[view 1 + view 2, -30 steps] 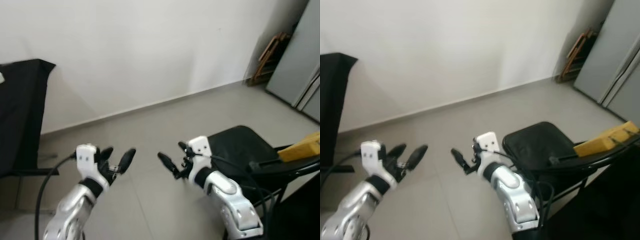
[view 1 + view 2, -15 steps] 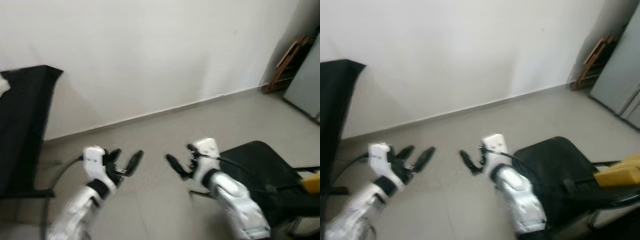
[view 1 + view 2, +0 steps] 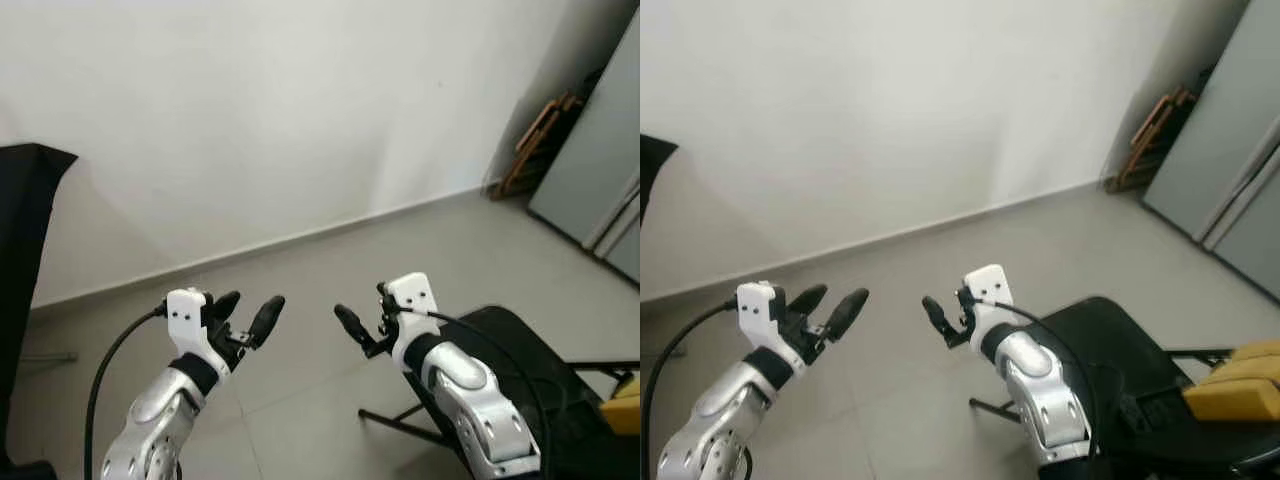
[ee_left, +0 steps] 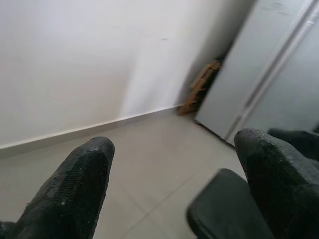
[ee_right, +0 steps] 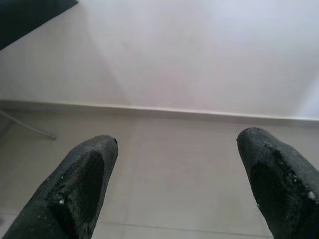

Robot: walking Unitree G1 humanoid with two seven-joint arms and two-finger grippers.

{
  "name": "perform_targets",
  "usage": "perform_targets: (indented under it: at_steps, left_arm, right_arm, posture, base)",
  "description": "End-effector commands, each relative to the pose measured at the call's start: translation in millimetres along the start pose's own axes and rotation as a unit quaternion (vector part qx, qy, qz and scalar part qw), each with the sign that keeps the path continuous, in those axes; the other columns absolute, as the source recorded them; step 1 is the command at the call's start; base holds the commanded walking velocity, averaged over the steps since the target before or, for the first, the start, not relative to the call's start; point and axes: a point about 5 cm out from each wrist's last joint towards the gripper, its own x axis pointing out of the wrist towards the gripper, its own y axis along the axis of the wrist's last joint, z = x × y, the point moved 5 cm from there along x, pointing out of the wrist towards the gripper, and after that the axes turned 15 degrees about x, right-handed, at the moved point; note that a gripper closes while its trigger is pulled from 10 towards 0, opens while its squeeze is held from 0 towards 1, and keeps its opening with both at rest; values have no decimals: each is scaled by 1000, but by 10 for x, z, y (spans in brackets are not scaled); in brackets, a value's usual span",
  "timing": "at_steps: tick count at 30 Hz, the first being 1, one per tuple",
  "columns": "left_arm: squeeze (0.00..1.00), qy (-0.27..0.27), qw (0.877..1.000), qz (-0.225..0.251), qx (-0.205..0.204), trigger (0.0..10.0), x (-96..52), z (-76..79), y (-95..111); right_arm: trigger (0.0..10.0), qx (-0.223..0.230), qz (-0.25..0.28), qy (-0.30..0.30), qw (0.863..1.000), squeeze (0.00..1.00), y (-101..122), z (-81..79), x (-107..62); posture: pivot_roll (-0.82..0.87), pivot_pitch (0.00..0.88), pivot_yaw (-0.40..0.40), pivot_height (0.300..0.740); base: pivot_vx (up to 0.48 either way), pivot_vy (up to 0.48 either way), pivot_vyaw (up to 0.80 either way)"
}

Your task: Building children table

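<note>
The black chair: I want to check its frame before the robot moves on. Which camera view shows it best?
The right eye view: the black chair shows its seat and a leg on the floor. The left eye view cuts it off behind the right arm, and the left wrist view catches just a blurred corner of the seat.

Both eye views look forward and down from the head over grey floor to a white wall at 12 o'clock, sharing the black chair at 4 o'clock and the grey cabinet at 2 o'clock. The left wrist view looks along the left tool toward that cabinet and chair, very near its fingers. The right wrist view looks along the right tool at floor and wall.
</note>
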Motion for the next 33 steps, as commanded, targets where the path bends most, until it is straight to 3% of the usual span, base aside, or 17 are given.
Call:
perform_targets:
  at_steps: [1, 4, 9, 20, 26, 33]
  left_arm:
    - [0, -3, 1000, -7, 7, 10000, 27, 21, -33]
    - [0, -8, 1000, -7, 5, 10000, 48, 31, -32]
    - [0, -40, 999, -14, 27, 10000, 148, 188, -68]
    - [0, -76, 997, -14, 30, 10000, 152, 397, -86]
    - [0, -75, 996, -21, 40, 10000, 155, 410, -133]
    - [0, -54, 998, -14, 26, 10000, 195, 251, -82]
  right_arm:
    - [10000, 2, 2, -2, 1000, 0, 1, 45, 2]
    - [10000, 11, 8, -5, 1000, 0, 18, 65, 7]
    - [10000, 1, 5, -4, 1000, 0, -17, 61, 10]
    - [10000, -1, -7, 20, 1000, 0, -123, -19, 15]
    - [10000, -2, -9, 24, 1000, 0, -121, -16, 9]
    - [10000, 14, 6, 14, 1000, 0, -1, 84, 14]
  posture:
    - [-134, 79, -75, 740]
    - [-141, 77, -63, 740]
    - [-145, 66, -62, 740]
    - [-141, 62, -57, 740]
    - [-145, 65, -58, 740]
    - [-168, 73, -34, 740]
  base:
    - [311, 0, 0]
    - [314, 0, 0]
    - [314, 0, 0]
    - [316, 0, 0]
    - [316, 0, 0]
    - [306, 0, 0]
